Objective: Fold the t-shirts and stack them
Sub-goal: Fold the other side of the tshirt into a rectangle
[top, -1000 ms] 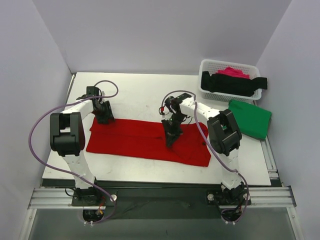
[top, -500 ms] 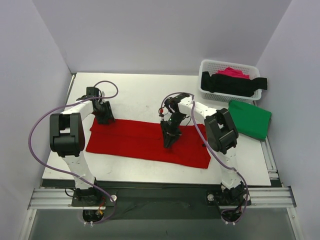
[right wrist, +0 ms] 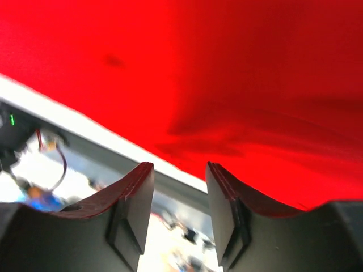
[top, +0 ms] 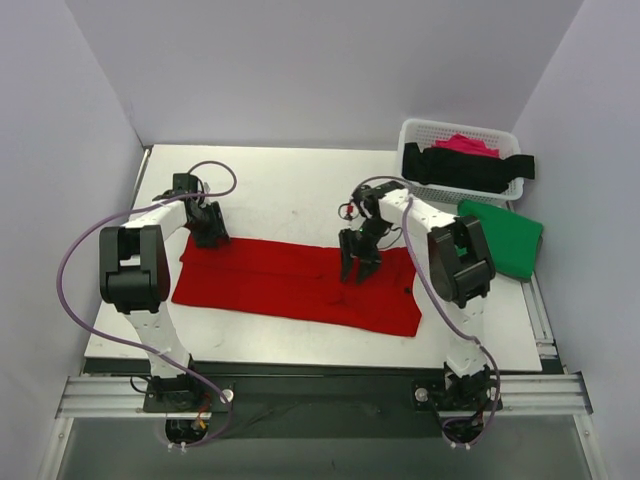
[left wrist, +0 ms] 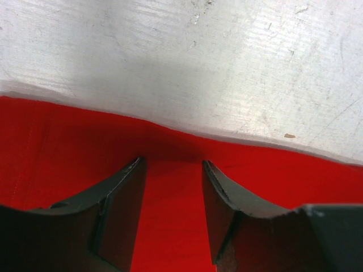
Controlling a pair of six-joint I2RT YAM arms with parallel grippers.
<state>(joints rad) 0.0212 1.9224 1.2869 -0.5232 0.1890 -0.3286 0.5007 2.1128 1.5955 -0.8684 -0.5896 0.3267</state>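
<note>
Lying spread lengthwise across the near half of the white table point(top: 280, 190), the large red t-shirt point(top: 290, 280) is flattened into a long band, its left end under the left arm and its right end reaching toward the right arm's base. The left gripper point(top: 210, 238) hangs low over the shirt's far left corner; its wrist view shows the two dark fingers point(left wrist: 122, 204) parted, with flat red cloth in the gap and the shirt's far hem just past the tips, bare table beyond. The right gripper point(top: 358, 268) sits over the right part of the shirt, tilted downward; in its wrist view the jaws are likewise apart with nothing pinched between them, red fabric filling the upper frame. Whether either set of fingertips touches the cloth cannot be told. A green t-shirt point(top: 500, 238) lies folded at the table's right edge, just in front of the white basket point(top: 410, 130) in the far right corner. A black t-shirt point(top: 465, 168) drapes across that basket, and a pink t-shirt point(top: 468, 144) shows behind it.
</note>
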